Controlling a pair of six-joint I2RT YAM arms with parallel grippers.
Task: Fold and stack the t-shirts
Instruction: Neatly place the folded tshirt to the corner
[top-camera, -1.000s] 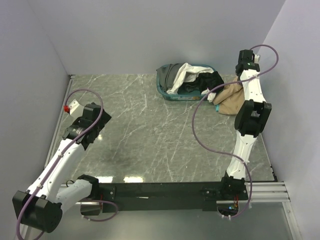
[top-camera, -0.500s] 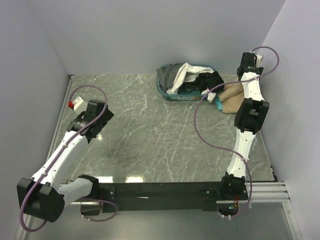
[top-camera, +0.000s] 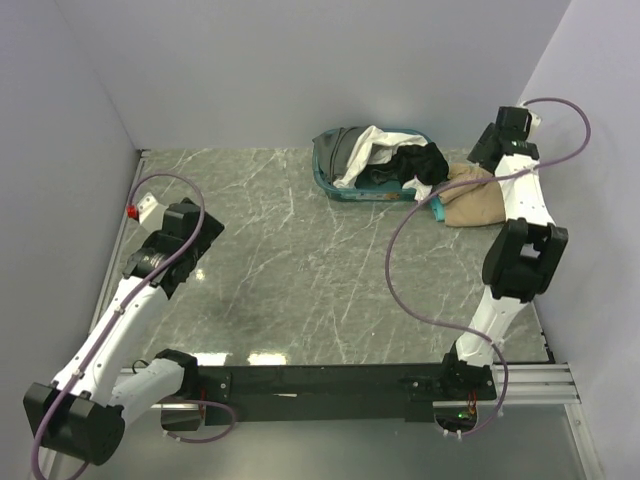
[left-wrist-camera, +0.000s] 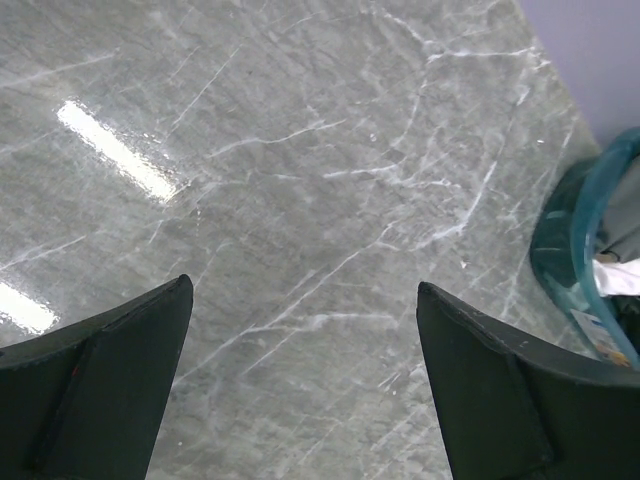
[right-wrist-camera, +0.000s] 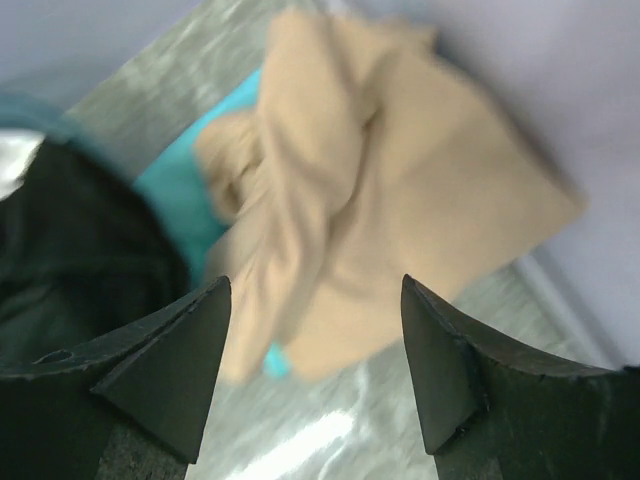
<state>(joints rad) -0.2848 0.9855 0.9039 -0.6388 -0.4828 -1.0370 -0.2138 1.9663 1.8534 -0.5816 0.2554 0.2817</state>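
The tan t-shirt (top-camera: 472, 200) lies crumpled on the table at the back right, just right of the basket, with a teal t-shirt (top-camera: 438, 211) showing under its left edge. My right gripper (top-camera: 484, 160) hovers open above it, touching nothing. In the right wrist view the tan t-shirt (right-wrist-camera: 400, 180) and the teal cloth (right-wrist-camera: 175, 190) lie below my right gripper (right-wrist-camera: 315, 295). A white t-shirt (top-camera: 370, 147) and a black t-shirt (top-camera: 420, 163) spill out of the basket. My left gripper (top-camera: 196, 228) is open over bare table at the left, shown wide and empty in its wrist view (left-wrist-camera: 305, 295).
The teal plastic basket (top-camera: 335, 185) stands at the back centre, its rim (left-wrist-camera: 570, 240) at the right edge of the left wrist view. Walls close in the left, back and right sides. A purple cable (top-camera: 400, 270) loops out from the right arm.
My right gripper has opened and let go of the tan t-shirt, then risen slightly. The shirt now rests on the table. The left arm shifted slightly.
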